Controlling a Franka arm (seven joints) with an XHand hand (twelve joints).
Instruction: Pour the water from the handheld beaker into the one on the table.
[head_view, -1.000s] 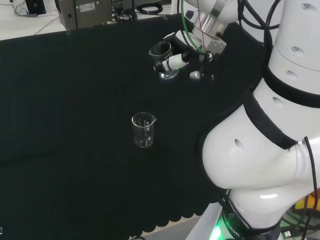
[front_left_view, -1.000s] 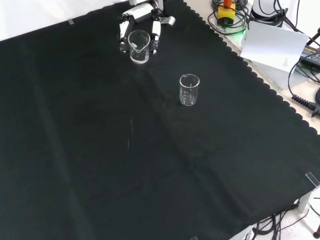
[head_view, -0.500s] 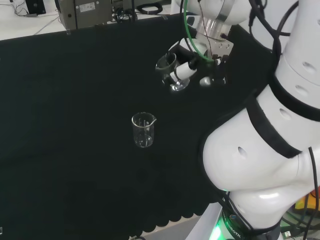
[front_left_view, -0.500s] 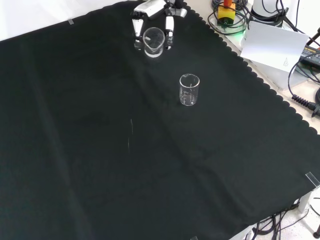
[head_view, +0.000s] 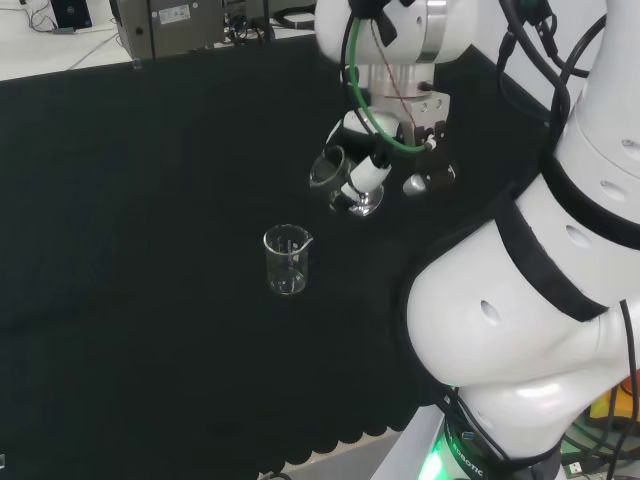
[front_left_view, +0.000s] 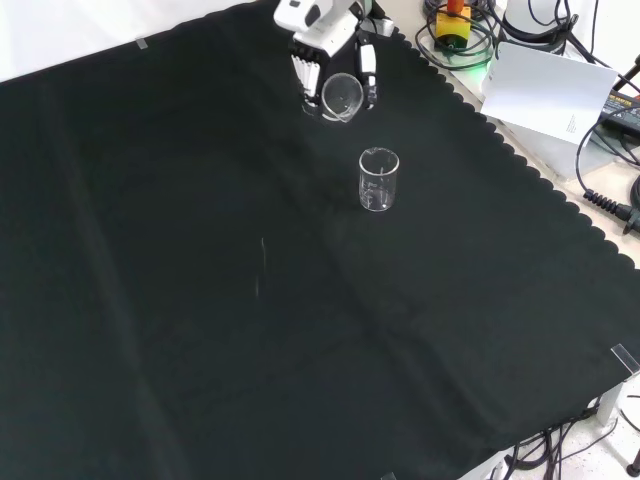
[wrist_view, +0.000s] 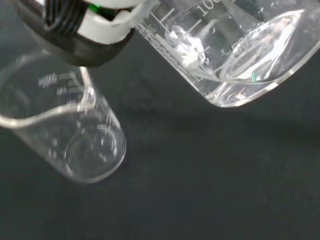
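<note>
Two clear beakers. We see the hand (head_view: 372, 165) with fingers wrapped around the held beaker (head_view: 334, 178), tilted, mouth leaning toward the table beaker (head_view: 288, 259). In the front view, the table beaker stands upright on the black cloth (front_left_view: 200, 300), nearer than the hand, apart from it.

Two clear glass beakers were in view: one held beaker (front_left_view: 342, 96) at upper centre of the front view, one standing beaker (front_left_view: 379, 180) below it.
</note>
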